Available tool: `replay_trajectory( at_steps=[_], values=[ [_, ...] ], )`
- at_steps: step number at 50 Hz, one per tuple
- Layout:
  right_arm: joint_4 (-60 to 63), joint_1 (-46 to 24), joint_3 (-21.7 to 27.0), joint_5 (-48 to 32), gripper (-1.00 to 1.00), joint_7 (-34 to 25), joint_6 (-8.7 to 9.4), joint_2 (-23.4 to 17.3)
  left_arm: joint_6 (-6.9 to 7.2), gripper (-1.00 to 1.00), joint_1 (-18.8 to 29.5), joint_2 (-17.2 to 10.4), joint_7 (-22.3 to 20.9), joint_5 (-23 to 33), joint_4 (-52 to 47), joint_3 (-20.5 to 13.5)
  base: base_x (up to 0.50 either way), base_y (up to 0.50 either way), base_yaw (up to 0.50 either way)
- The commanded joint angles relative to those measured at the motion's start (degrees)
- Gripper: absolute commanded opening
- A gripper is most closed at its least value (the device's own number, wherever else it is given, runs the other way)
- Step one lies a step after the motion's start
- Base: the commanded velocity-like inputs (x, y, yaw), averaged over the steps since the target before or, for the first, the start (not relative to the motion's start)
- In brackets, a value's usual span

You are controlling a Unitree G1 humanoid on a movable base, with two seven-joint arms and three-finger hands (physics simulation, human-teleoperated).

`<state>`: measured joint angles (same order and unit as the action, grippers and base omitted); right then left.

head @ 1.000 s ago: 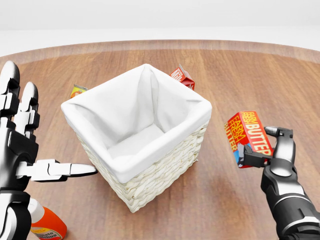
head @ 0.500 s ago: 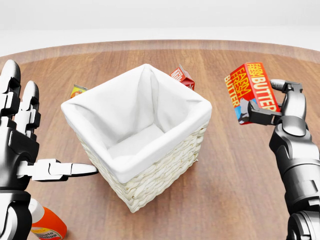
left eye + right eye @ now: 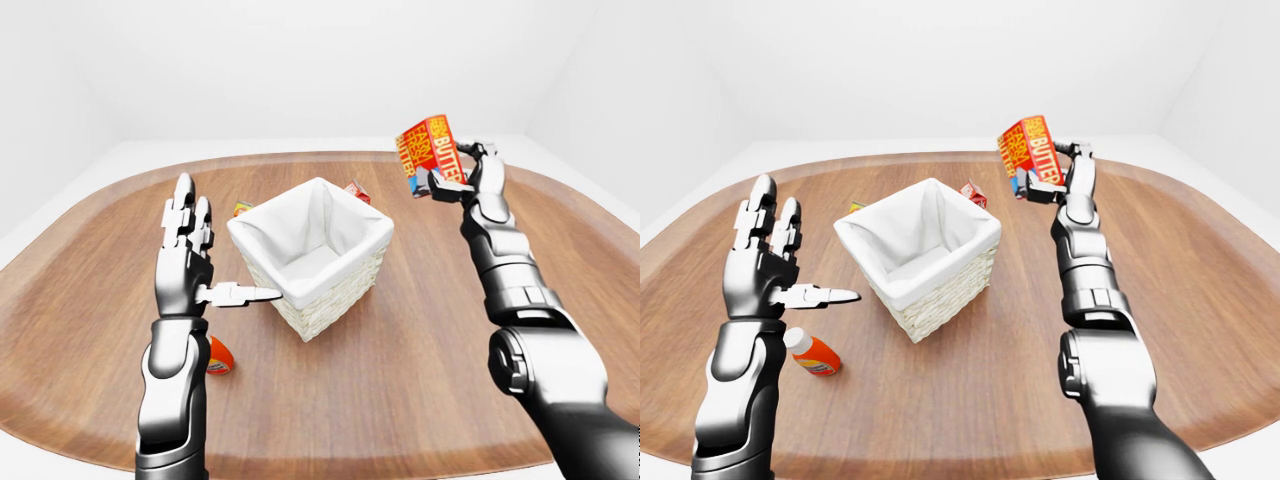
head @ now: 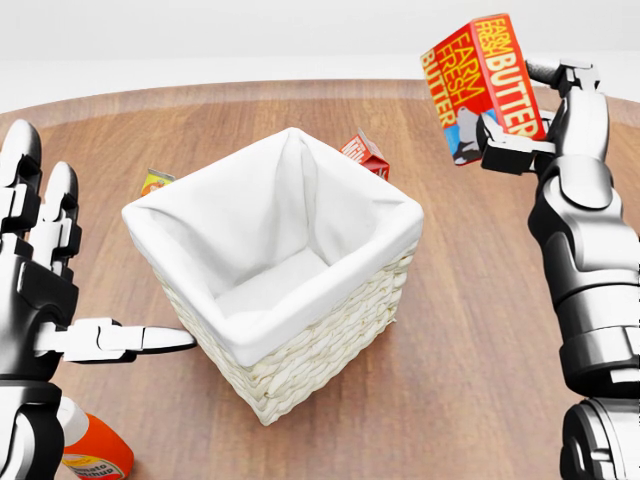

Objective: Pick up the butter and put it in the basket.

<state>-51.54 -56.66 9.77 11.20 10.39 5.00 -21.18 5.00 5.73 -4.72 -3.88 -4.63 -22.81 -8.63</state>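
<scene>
The right hand grips the butter box, tilted, high in the air up and right of the basket in the head view; the left hand stands beside the basket's left wall, fingers spread, holding nothing; an orange bottle lies below it

The right robot hand has raised the butter higher.

Red carton & small yellow pkg seen on wooden table; orange bottle laid at bottom left.
</scene>
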Motion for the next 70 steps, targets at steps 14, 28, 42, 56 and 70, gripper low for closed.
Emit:
replay_trajectory(
  at_steps=[14, 28, 42, 56, 70],
  values=[
    [7.1, -5.4, -1.7, -4.3, -1.0, -3.3, 0.0, 3.2, 0.0, 1.0, 0.1, -0.2, 0.1, -0.7, -0.9, -0.5, 0.0, 0.0, 0.0],
    [5.2, -7.6, -5.1, -15.0, -1.0, -6.8, 0.0, 6.5, 0.0, 1.0, -0.2, -0.1, 0.1, -0.9, -0.9, -0.5, 0.0, 0.0, 0.0],
    [11.7, -6.0, -7.9, -27.5, -1.0, -11.6, 0.0, 10.8, 0.0, 1.0, -0.7, 0.1, 0.1, -1.2, -0.9, -0.6, 0.0, 0.0, 0.0],
    [18.0, -3.5, -10.4, -38.3, -1.0, -15.4, -2.6, 13.6, 0.0, 1.0, -0.8, -0.1, 0.2, -1.8, -0.7, -1.0, 0.0, 0.0, 0.0],
    [17.9, -2.5, -12.1, -51.4, -1.0, -16.1, -10.0, 14.7, 0.0, 1.0, -0.6, -0.2, 0.2, -2.3, -0.3, -1.3, 0.0, 0.0, 0.0]
  ],
)
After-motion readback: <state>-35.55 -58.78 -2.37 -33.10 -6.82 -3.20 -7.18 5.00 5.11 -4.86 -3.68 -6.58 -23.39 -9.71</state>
